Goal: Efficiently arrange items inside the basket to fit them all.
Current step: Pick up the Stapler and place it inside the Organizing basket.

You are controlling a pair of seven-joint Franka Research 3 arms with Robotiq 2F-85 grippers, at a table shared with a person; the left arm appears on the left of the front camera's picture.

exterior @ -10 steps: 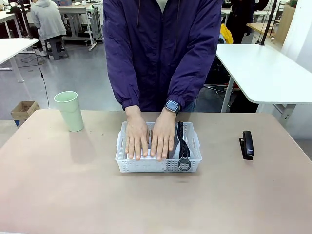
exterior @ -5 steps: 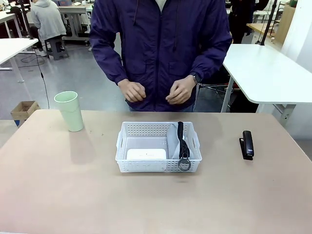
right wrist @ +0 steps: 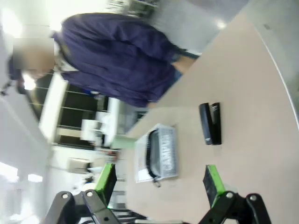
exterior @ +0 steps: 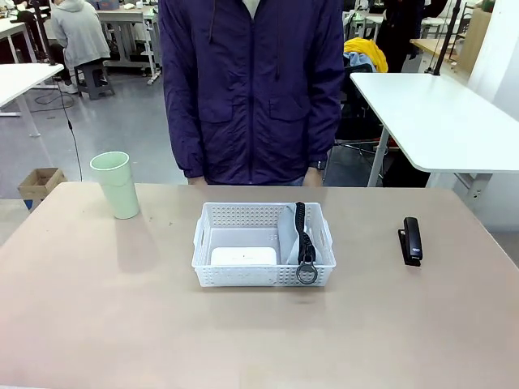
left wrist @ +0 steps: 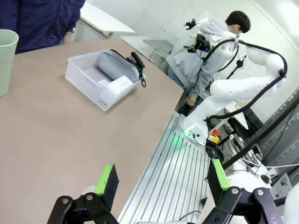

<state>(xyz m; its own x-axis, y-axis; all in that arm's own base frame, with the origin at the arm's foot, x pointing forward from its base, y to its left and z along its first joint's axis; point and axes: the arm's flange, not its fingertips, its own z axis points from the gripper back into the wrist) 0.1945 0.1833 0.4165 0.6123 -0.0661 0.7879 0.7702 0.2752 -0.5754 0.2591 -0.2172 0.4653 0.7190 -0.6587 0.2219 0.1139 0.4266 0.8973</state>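
Now, in the front view, the matte tan tabletop (exterior: 97, 324) carries the basket (exterior: 243, 275) at its middle. The box (exterior: 243, 256) lies flat in the basket's near left part. The pouch (exterior: 289, 241) runs along its right side, its strap and ring draped over the near rim. The cup (exterior: 115, 185) stands upright well to the left of the basket and the stapler (exterior: 411, 241) lies well to the right, both outside it. A person (exterior: 251, 89) in a purple jacket stands at the far edge, arms down. Behind are a grey floor (exterior: 138, 130), white tables (exterior: 438, 113) and a carton (exterior: 39, 183) on the floor.

In the left wrist view, the left claw (left wrist: 162, 177) hangs with its jaws wide apart and empty, over the tabletop's edge and a ribbed metal base (left wrist: 187, 154).

In the right wrist view, which is rolled sideways, the right claw (right wrist: 160, 179) is likewise spread and empty above the tabletop, on the stapler's side of the basket.
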